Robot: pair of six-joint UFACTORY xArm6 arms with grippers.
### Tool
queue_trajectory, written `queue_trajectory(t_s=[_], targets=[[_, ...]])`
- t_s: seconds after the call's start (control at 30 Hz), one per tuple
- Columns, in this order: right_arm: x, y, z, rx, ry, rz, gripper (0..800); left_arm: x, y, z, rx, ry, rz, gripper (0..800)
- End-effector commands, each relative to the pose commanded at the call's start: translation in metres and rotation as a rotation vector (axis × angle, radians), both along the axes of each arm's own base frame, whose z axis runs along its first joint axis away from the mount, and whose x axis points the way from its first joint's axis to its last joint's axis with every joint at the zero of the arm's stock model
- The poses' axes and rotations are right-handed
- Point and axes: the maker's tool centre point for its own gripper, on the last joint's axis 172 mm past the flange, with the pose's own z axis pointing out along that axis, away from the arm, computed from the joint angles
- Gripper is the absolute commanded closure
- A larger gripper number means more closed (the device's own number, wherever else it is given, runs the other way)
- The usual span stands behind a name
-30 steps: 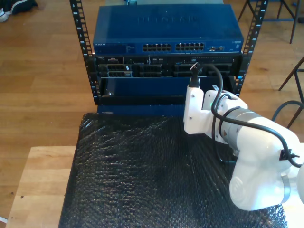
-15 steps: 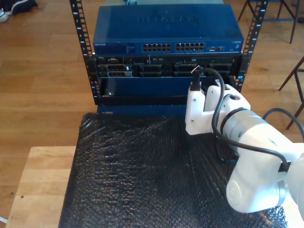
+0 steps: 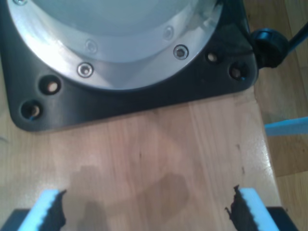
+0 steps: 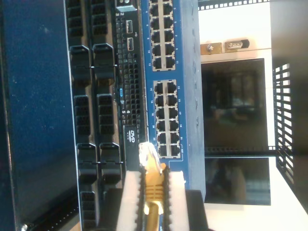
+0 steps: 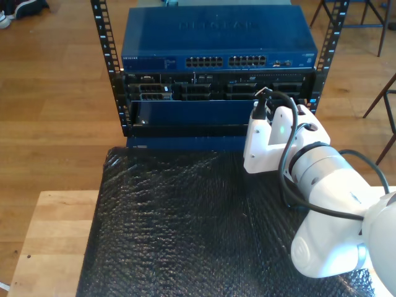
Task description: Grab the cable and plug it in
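A blue network switch point(image 5: 218, 38) is seen atop a black rack point(image 5: 105, 55), its two port blocks point(image 5: 226, 61) facing the counter point(image 5: 173, 223), which is draped in black bubble wrap. Toward the exterior view's right, my second gripper point(image 5: 260, 102) is held just before the server face point(image 5: 210, 90) below the switch, near the counter's far edge. In the second wrist view, the cable point(image 4: 153, 185) is pinched between the jaws of my second gripper point(image 4: 153, 180), its clear plug point(image 4: 147, 153) pointed at the rack, close to the switch's ports point(image 4: 167, 118) but apart from them. My first gripper point(image 3: 147, 207) is shown with jaws spread wide above bare wood point(image 3: 159, 149), beside a black arm base point(image 3: 134, 96).
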Motion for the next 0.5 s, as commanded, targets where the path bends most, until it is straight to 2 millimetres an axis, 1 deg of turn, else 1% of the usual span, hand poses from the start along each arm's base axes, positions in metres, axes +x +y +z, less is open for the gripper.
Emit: queue_trajectory(t_s=[0.07,0.2,0.3,0.4,0.43,0.5], targets=[[0.005,0.002,0.004,0.004,-0.013,-0.001,800,0.0,0.0,0.0,0.0,0.0,0.0,0],[0.012,0.004,0.001,0.008,-0.01,-0.005,800,0.0,0.0,0.0,0.0,0.0,0.0,0],[0.019,0.009,0.009,0.014,-0.027,-0.001,800,0.0,0.0,0.0,0.0,0.0,0.0,0],[0.031,0.012,-0.001,0.01,-0.018,-0.006,800,0.0,0.0,0.0,0.0,0.0,0.0,0],[0.035,0.014,0.001,0.013,-0.026,-0.008,800,0.0,0.0,0.0,0.0,0.0,0.0,0],[0.041,0.018,0.012,0.021,-0.068,-0.006,800,0.0,0.0,0.0,0.0,0.0,0.0,0]])
